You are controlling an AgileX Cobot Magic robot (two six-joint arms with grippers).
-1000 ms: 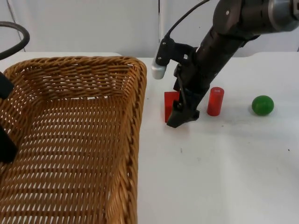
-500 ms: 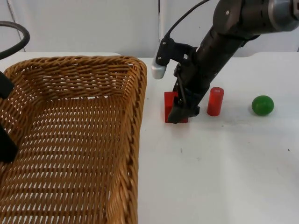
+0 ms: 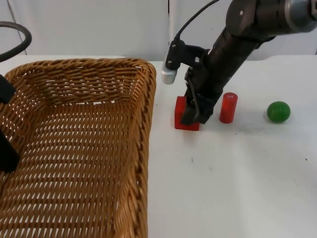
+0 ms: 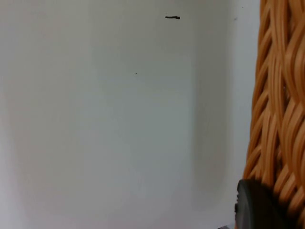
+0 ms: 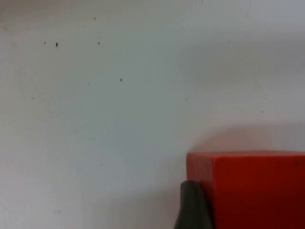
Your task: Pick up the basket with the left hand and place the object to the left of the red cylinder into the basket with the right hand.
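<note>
A large wicker basket (image 3: 147, 104) fills the left half of the table, and its rim (image 4: 281, 95) shows in the left wrist view. My left gripper (image 3: 5, 124) is shut on the basket's left rim, one fingertip (image 4: 255, 205) against the weave. A red block (image 3: 180, 118) stands on the table left of the red cylinder (image 3: 228, 107). My right gripper (image 3: 192, 118) is down on the block, shut on it. In the right wrist view a fingertip (image 5: 190, 207) presses the side of the block (image 5: 257, 186).
A green ball (image 3: 278, 111) lies right of the cylinder. The grey partition wall (image 3: 99, 25) runs along the far edge of the table. Bare white table top (image 3: 233, 188) stretches in front of the block and to the right of the basket.
My right gripper has shifted back over the red block and its fingers have drawn together on it. The block, basket and left arm have stayed in place.
</note>
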